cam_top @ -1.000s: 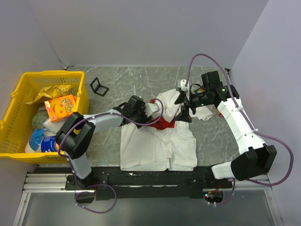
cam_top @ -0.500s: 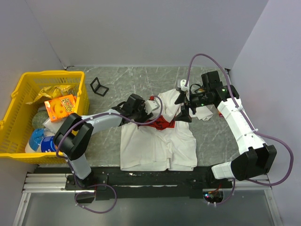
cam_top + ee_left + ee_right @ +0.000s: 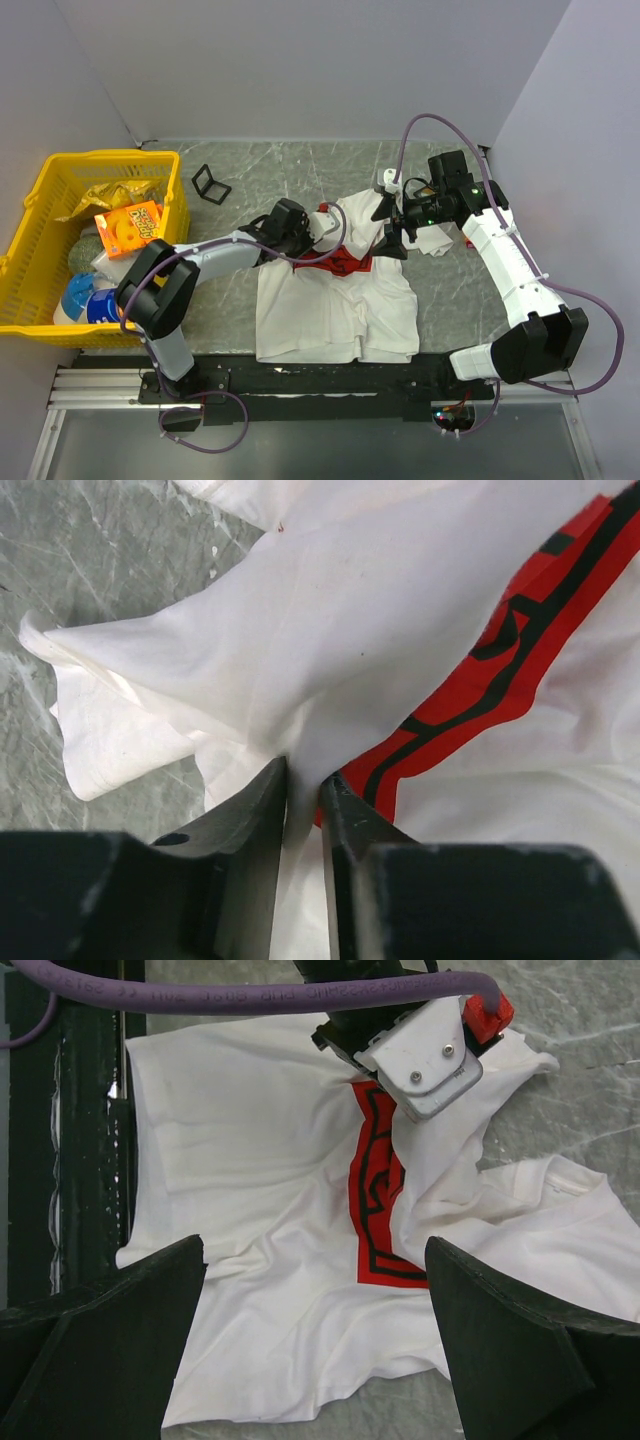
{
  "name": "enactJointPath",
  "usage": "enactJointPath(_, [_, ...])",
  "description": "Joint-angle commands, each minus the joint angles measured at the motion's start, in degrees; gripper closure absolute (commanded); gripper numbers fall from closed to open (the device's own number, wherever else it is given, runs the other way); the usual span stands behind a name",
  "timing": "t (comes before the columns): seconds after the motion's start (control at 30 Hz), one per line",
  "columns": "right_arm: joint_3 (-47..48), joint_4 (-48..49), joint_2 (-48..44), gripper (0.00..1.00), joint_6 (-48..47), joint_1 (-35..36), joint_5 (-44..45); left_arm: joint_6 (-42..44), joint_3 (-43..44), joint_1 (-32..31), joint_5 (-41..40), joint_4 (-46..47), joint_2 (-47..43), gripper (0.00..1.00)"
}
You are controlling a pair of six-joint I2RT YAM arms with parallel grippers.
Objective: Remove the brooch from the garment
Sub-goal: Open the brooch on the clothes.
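Left gripper (image 3: 312, 235) grips shirt (image 3: 340, 300); right gripper (image 3: 392, 228) open.
Top: shirt lies rumpled on the table (image 3: 260, 170), between both grippers. Left wrist: narrow jaws pinch a white fold beside the red print (image 3: 520, 670). Right wrist: fingers spread wide above the shirt, holding nothing.
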Motion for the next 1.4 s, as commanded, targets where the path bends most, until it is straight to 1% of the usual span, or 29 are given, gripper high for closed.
enactJointPath(0.0, [1.0, 1.2, 0.3, 0.03, 0.9, 0.5, -0.5, -0.6, 3.1, 0.3, -0.2, -0.6, 0.4, 0.83])
enactJointPath(0.07, [2.4, 0.6, 0.9, 0.03, 0.7, 1.3, -0.4, -0.6, 4.3, 0.9, 1.1, -2.4, 0.4, 0.92])
enactJointPath(0.1, [3.0, -0.3, 1.2, 0.03, 0.6, 1.7, -0.1, -0.8, 4.9, 1.1, 2.0, -3.0, 0.4, 0.99])
enactJointPath(0.2, [5.2, -1.2, 2.1, 0.03, -0.1, 3.5, 0.4, -1.6, 7.8, 3.3, 7.1, -6.5, 0.9, 0.99])
enactJointPath(0.23, [5.6, -1.2, 2.2, 0.03, -0.1, 4.0, 0.5, -2.0, 9.6, 4.6, 10.0, -8.5, 1.4, 0.99])
enactJointPath(0.3, [5.8, -1.2, 2.7, 0.03, -0.1, 5.3, 0.0, -3.0, 10.9, 5.8, 12.8, -9.7, 1.8, 0.99])
enactJointPath(0.4, [6.5, -1.9, 3.8, 0.05, -1.0, 6.4, -2.6, -3.5, 12.1, 8.0, 19.8, -10.9, 1.8, 0.99])
enactJointPath(0.43, [7.2, -2.6, 4.2, 0.07, -2.1, 6.3, -5.4, -3.0, 12.9, 8.8, 21.6, -11.5, 2.0, 0.99])
enactJointPath(0.47, [7.6, -4.0, 5.4, 0.07, -2.8, 6.4, -6.7, -2.4, 13.4, 9.1, 25.4, -13.9, 2.3, 0.99])
enactJointPath(0.53, [9.3, -6.2, 7.0, 0.10, -5.1, 6.7, -9.4, -0.6, 14.6, 9.9, 28.4, -15.8, 2.3, 0.99])
enactJointPath(0.7, [12.3, -14.1, 13.9, 0.14, -10.9, 7.9, -9.2, 2.7, 15.6, 12.3, 39.3, -20.3, 1.2, 0.99])
enactJointPath(0.83, [11.8, -15.6, 16.7, 0.19, -13.8, 9.2, -9.9, 5.0, 18.5, 14.1, 44.6, -25.0, 2.2, 0.99])
enactJointPath(0.97, [11.3, -18.1, 18.3, 0.21, -17.5, 11.5, -11.2, 4.7, 19.5, 14.7, 47.5, -26.1, 3.6, 0.99])
enactJointPath(1.07, [10.2, -15.5, 19.4, 0.23, -16.4, 12.4, -11.4, 4.4, 19.8, 15.1, 49.8, -26.3, 4.3, 0.99])
enactJointPath(1.1, [8.8, -13.7, 19.5, 0.24, -13.2, 12.4, -11.6, 4.6, 20.0, 15.4, 50.6, -26.5, 4.4, 0.99])
enactJointPath(1.13, [8.1, -8.0, 19.8, 0.24, -10.6, 12.4, -11.5, 4.8, 20.1, 15.5, 51.8, -26.8, 4.6, 0.99])
enactJointPath(1.23, [6.7, -1.2, 21.3, 0.25, -4.1, 12.4, -10.2, 5.4, 20.3, 15.7, 52.8, -27.4, 4.3, 0.99])
enactJointPath(1.37, [9.7, -1.9, 26.0, 0.28, -2.3, 12.4, -9.5, 5.7, 20.8, 16.2, 55.0, -28.7, 3.8, 0.99])
